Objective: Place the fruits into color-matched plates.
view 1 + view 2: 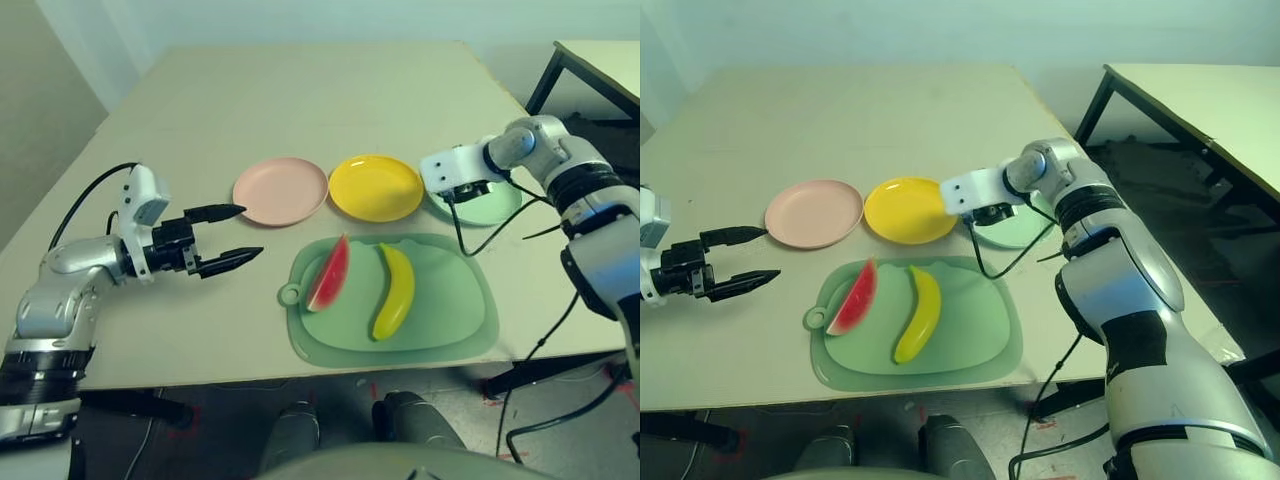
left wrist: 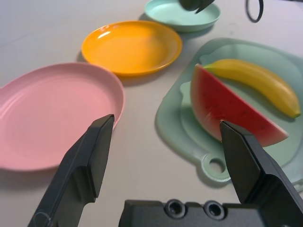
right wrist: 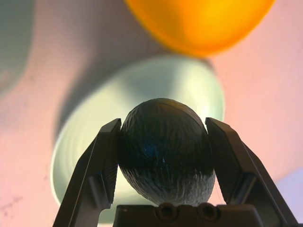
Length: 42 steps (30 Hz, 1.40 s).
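Holding the dark green avocado (image 3: 164, 151) between its two black fingers, the right hand (image 3: 163, 156) is poised directly over the mint green plate (image 3: 94, 123), at the right end of the plate row. Whether the avocado touches the plate cannot be told.

Left hand (image 1: 228, 236): fingers spread wide, nothing between them, above bare tabletop (image 1: 300, 100) to the left of the cutting board, pointing toward the pink plate and the watermelon.

Plates, left to right along the tabletop: pink plate (image 1: 281, 190), yellow plate (image 1: 376, 187), mint green plate; each just beside the next.

Pale green cutting board (image 1: 440, 310), with ring tab at its left edge, lies nearer the robot than the plates. On it: red watermelon wedge (image 1: 331, 274) with green rind, at the left; curved yellow banana (image 1: 395, 290) just beside it at the right, apart.
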### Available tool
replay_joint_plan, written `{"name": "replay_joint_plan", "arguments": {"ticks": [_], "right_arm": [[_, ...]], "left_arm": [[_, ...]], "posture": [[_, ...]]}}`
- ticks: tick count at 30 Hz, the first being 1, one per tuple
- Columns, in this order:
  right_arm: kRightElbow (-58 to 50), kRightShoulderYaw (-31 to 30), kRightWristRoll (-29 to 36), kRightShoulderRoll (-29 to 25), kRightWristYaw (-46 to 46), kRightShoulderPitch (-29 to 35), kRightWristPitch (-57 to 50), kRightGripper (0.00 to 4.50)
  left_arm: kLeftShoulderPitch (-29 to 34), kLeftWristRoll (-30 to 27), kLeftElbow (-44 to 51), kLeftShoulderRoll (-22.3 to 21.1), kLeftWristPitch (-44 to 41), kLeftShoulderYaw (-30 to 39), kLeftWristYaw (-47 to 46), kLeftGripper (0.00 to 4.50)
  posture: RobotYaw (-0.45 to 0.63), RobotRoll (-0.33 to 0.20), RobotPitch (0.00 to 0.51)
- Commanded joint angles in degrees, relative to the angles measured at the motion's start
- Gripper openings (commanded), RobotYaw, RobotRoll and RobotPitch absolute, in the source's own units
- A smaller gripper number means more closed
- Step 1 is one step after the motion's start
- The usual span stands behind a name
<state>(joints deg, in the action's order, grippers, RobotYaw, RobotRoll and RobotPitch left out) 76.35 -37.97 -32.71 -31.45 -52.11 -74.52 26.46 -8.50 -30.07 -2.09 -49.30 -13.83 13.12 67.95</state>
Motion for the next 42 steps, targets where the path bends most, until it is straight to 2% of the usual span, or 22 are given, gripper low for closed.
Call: {"name": "replay_joint_plan", "arguments": {"ticks": [1,5,9,10,19,27,31,35,42], "right_arm": [[1.48,0.28,-2.39,0.14,3.22,1.17,-2.59,3.04],[2.00,0.50,-3.74,0.04,4.54,2.66,-3.91,3.04],[2.01,0.54,-4.89,-0.02,4.99,3.58,-3.94,4.43],[1.99,0.81,-4.82,-0.04,4.94,3.72,-3.87,4.47],[0.80,1.38,-5.15,-2.15,2.55,2.05,1.27,4.47],[-5.18,3.28,-0.72,-2.15,-11.08,-0.64,15.06,4.47],[-17.42,4.48,8.20,-1.20,-24.56,4.06,20.69,4.47],[-34.06,3.90,16.06,-2.03,-33.79,10.84,17.09,4.47],[-49.05,3.30,19.05,-3.28,-39.33,16.37,11.30,4.47]], "left_arm": [[1.30,1.65,0.28,-0.61,1.10,0.85,-0.55,4.50],[1.90,1.91,-0.51,-0.69,2.15,1.33,-0.18,4.50],[1.77,3.28,-1.99,-1.16,3.81,1.12,-0.11,4.50],[1.72,3.29,-2.19,-1.10,3.90,1.12,-0.05,4.50],[0.17,3.60,-4.52,-0.48,5.34,-0.11,2.25,4.50],[-1.38,4.14,-8.53,-0.38,7.72,-1.27,6.11,4.50],[-0.11,1.24,-9.48,-0.66,9.12,-0.84,13.61,4.50],[0.10,-0.45,-11.34,-0.40,11.32,-0.11,19.17,4.50],[1.23,-2.18,-11.49,-1.74,12.87,-0.01,24.54,4.50]], "posture": [[-0.02,0.000,0.033],[-0.02,0.000,0.037],[-0.02,0.000,0.038],[-0.02,0.000,0.038],[-0.05,0.000,0.032],[-0.08,0.000,0.025],[-0.09,0.000,0.024],[-0.07,0.000,0.027],[-0.06,0.000,0.033]]}}
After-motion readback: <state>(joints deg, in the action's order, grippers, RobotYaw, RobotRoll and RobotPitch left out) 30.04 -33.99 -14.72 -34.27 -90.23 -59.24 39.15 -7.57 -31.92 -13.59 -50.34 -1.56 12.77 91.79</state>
